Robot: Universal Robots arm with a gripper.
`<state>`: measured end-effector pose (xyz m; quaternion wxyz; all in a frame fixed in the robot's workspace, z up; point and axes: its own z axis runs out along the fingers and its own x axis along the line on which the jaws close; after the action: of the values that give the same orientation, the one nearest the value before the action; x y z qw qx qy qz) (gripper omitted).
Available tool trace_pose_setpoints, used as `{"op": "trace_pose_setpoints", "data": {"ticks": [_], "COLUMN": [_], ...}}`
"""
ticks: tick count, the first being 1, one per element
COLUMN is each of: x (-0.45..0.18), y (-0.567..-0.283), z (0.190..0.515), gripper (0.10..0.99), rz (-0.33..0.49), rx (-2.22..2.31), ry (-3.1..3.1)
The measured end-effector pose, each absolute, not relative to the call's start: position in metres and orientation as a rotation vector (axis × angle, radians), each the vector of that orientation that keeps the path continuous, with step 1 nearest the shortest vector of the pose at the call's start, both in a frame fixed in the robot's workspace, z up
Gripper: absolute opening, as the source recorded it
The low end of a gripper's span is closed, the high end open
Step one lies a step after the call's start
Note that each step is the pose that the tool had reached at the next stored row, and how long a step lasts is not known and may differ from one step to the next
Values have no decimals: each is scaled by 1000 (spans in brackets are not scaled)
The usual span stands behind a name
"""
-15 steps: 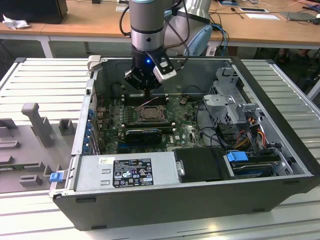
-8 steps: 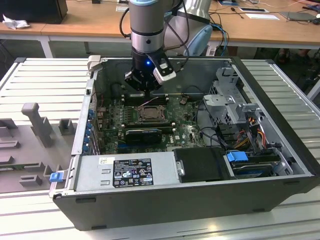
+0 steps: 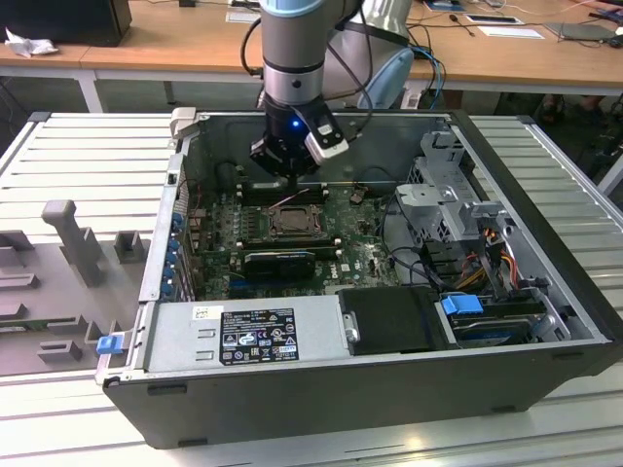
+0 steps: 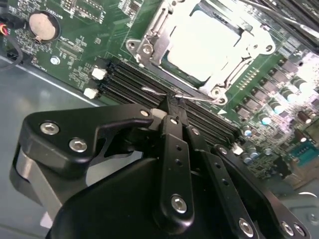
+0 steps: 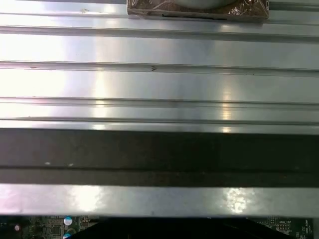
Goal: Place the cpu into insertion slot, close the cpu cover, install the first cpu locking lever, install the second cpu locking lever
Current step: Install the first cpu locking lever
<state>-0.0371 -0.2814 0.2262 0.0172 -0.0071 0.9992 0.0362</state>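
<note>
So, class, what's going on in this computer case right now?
A robot arm reaches into the open case, its gripper shut on a thin wire lever beside the memory slots. The cpu already sits in the socket with the cover closed over it.

An open computer case (image 3: 321,389) lies on a ribbed metal table (image 3: 88,156), grey fixture blocks (image 3: 68,233) beside it.

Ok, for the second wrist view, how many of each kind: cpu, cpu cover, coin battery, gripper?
cpu: 1
cpu cover: 1
coin battery: 1
gripper: 1
Total: 4
</note>
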Motion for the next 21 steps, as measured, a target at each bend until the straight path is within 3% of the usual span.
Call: {"op": "trace_pose_setpoints", "data": {"ticks": [21], "x": [-21], "y": [-281], "z": [206], "gripper": [106], "rz": [113], "rx": [-71], "ry": [3106]}}
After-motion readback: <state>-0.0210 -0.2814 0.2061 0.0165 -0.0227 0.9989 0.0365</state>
